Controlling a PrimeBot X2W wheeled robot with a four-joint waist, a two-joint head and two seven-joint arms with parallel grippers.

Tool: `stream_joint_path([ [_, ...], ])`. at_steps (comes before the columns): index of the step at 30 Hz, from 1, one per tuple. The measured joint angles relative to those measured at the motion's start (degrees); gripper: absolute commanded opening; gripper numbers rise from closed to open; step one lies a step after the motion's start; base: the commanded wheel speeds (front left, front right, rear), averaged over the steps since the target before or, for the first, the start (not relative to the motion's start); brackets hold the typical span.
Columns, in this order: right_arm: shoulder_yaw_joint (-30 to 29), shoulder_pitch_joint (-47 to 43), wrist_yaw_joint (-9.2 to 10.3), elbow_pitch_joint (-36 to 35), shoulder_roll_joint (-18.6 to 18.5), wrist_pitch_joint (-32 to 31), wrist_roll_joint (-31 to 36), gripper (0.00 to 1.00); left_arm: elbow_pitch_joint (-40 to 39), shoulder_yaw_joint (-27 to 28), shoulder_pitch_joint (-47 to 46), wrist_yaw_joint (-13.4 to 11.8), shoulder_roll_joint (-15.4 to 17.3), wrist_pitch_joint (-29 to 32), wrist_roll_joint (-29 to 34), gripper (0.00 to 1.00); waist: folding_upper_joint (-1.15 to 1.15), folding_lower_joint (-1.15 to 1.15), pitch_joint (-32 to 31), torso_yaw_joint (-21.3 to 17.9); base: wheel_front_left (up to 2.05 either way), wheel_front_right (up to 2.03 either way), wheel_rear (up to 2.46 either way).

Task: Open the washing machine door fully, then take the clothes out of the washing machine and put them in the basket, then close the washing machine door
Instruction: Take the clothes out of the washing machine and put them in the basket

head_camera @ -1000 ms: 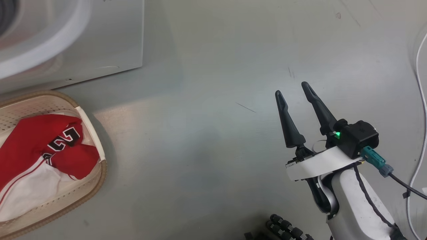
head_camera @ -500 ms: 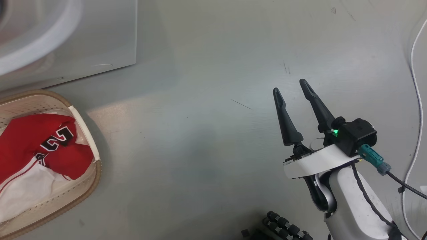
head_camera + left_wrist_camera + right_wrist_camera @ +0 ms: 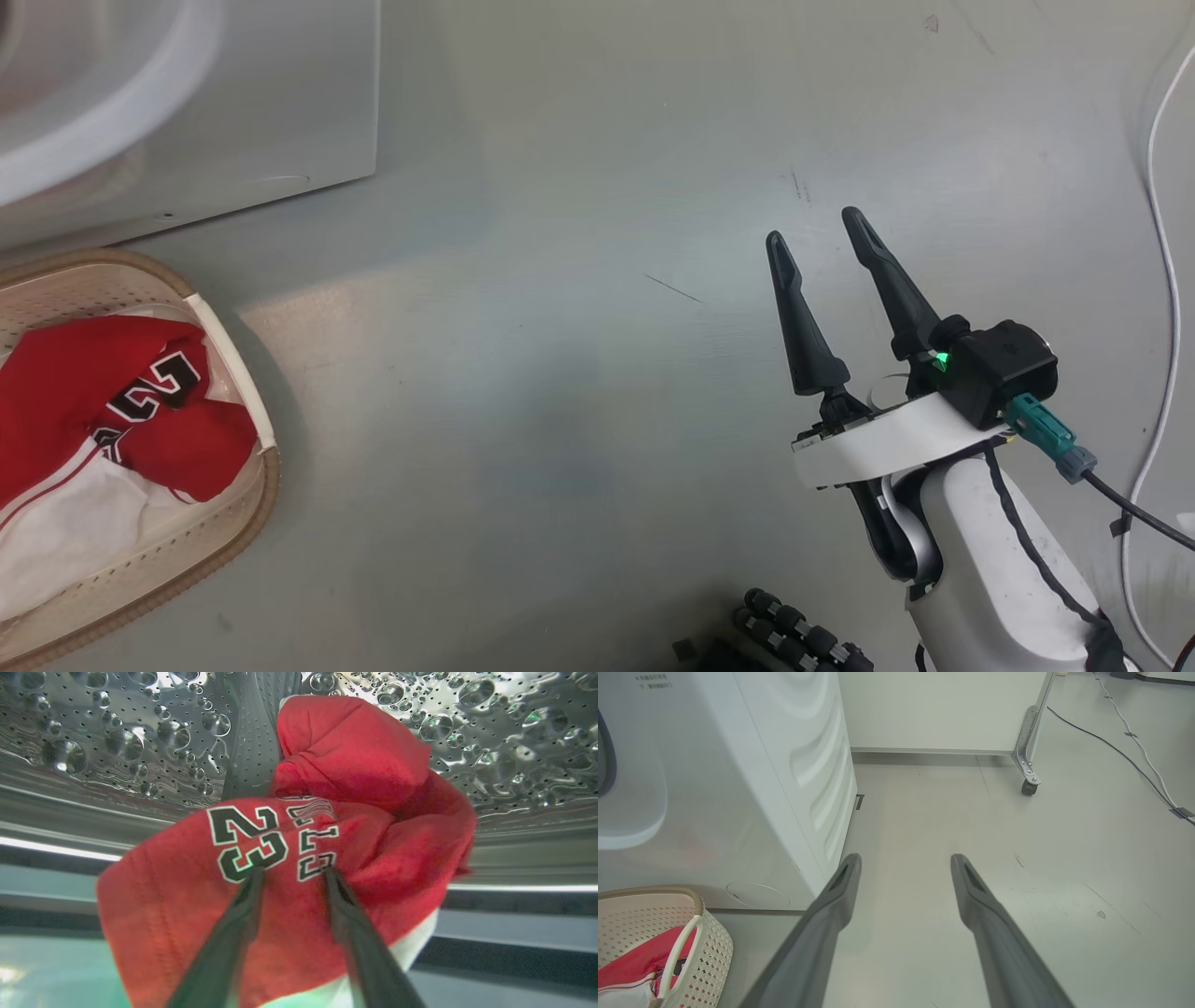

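Our left gripper (image 3: 292,872) sets its parted fingertips on a red jersey (image 3: 355,765) inside the drum (image 3: 117,732); we cannot tell if it grips. Our right gripper (image 3: 817,227) hangs spread above the floor (image 3: 560,420), well apart from the basket (image 3: 252,504) holding another jersey (image 3: 65,383).

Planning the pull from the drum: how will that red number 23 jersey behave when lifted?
Probably floppy: the jersey lies crumpled in soft folds, so it should sag and trail. Likely light: only bunched cloth. It may slip unless the left gripper pinches a thick fold.
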State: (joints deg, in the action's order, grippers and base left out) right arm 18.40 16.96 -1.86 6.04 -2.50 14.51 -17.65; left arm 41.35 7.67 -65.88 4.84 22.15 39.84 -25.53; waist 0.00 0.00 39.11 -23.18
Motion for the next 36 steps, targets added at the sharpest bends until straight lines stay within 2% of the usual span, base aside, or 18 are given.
stream_joint_path([
  [12,-0.05,0.23,0.46,-0.05,-0.01,0.0,-0.36,1.0,1.58,-0.96,-0.81,0.04,0.14,-0.11,0.36,0.0,0.0,0.0,-0.11,0.5,0.0,0.0,0.0],
  [36,-2.04,0.55,0.48,1.42,-0.04,0.0,1.34,1.0,6.28,-2.9,3.1,1.63,-2.54,-8.34,0.23,0.0,0.0,0.0,-5.76,4.5,0.0,0.0,0.0],
])
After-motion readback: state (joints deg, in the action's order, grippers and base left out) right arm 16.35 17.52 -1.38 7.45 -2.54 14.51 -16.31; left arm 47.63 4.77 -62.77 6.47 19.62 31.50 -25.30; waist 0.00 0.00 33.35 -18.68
